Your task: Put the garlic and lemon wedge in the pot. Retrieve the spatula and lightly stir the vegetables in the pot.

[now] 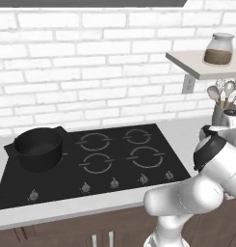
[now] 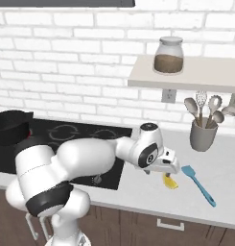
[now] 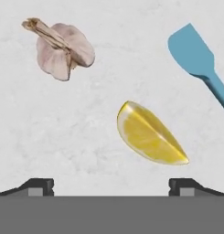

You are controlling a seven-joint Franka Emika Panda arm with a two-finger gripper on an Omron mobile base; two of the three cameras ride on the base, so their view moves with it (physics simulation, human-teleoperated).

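At the centre of the hand view the lemon [image 3: 149, 135] lies on the desk [image 3: 86, 151], garlic [image 3: 63, 48] upper left. Claw [image 3: 111, 185] spread wide, empty. Lemon looks light and slick; best pinched across its narrow width.

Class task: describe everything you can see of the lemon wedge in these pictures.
The lemon wedge is a small bright yellow crescent with a glossy, translucent-looking cut face and a paler rind along its curved edge. It lies flat on the pale speckled counter, touching nothing else. The garlic and the spatula lie apart from it. The open hand hovers above it.
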